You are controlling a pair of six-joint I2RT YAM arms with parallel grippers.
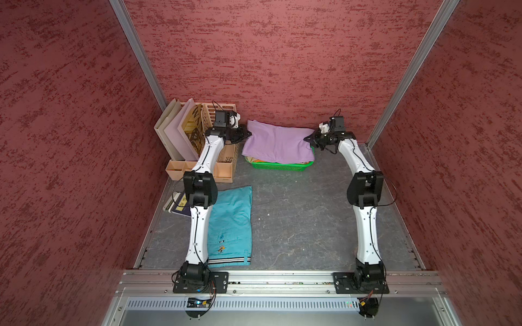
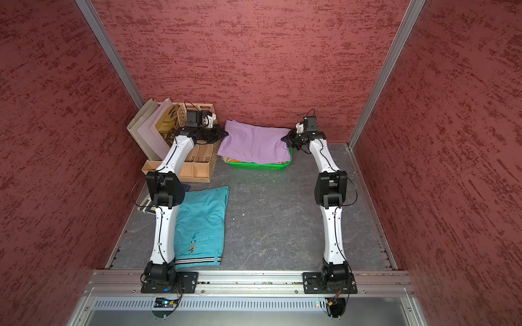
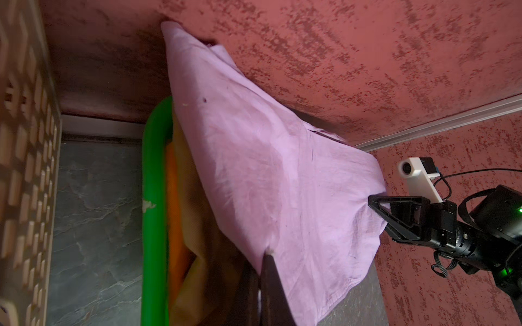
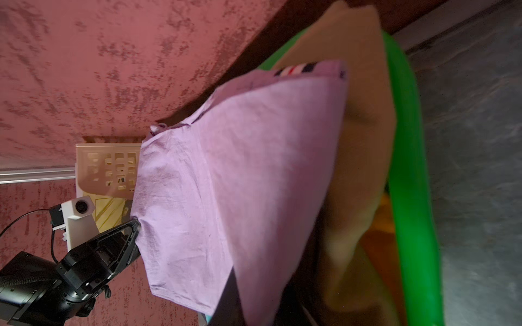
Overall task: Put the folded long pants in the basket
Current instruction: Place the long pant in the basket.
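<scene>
Two arms hold lilac pants point(image 1: 278, 142) spread over a green basket point(image 1: 278, 167); the left tool point(image 1: 248, 133) is clenched on one end, the right tool point(image 1: 307, 139) on the other. Inside the basket (under the lilac cloth) lie khaki pants point(image 4: 364, 127) and orange pants point(image 3: 175, 220). Teal pants point(image 1: 234, 220) lie on the worktop point(image 1: 296, 214), well apart from the basket.

The lilac pants point(image 1: 278, 142) cover most of the basket point(image 1: 278, 167), so only slivers of the orange pants point(image 3: 175, 203) and khaki pants point(image 4: 364, 141) show beneath. The left arm point(image 1: 197, 234) hides one long edge of the teal pants point(image 1: 234, 220) and most of a book point(image 1: 179, 204).
</scene>
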